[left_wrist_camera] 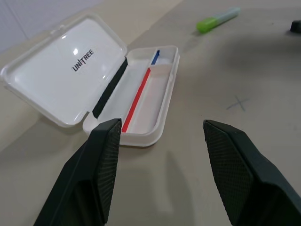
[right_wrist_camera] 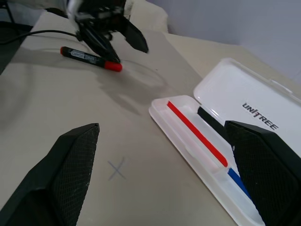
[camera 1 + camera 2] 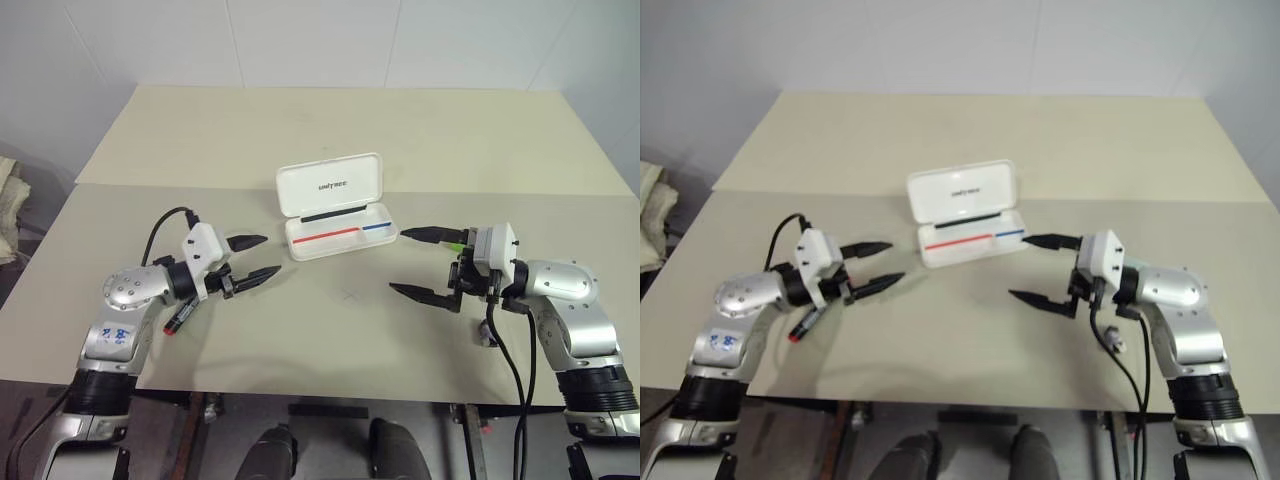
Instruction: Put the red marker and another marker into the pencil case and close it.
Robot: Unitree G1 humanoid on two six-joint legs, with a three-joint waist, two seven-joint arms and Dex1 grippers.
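1. Pencil case (image 3: 335, 215): lying open on the table (image 3: 330, 120), lid tipped up and back with "UNITREE" printed inside, thin red and blue stripes in the tray; sits between the two claws, a little beyond their tips, touched by neither.
2. Red marker (image 3: 180, 317): flat on the table just under and behind the left claw (image 3: 252, 258), below the wrist rather than between the fingers; red tip toward the near edge, not gripped.
3. Another marker (image 1: 217, 20), light green with a bright green cap: flat on the table by the far finger of the right claw (image 3: 420, 264), partly hidden behind it in the head views; not gripped.
4. Left claw: spread, nothing between the fingers; held level above the table, aimed forward and inward at the near left corner of the case.
5. Right claw: spread wide, empty; held level, aimed inward at the right end of the case, one finger farther and one nearer.
6. Small pencilled cross (image 3: 349, 295) on the table, in the open gap between the two claws, nearer than the case.
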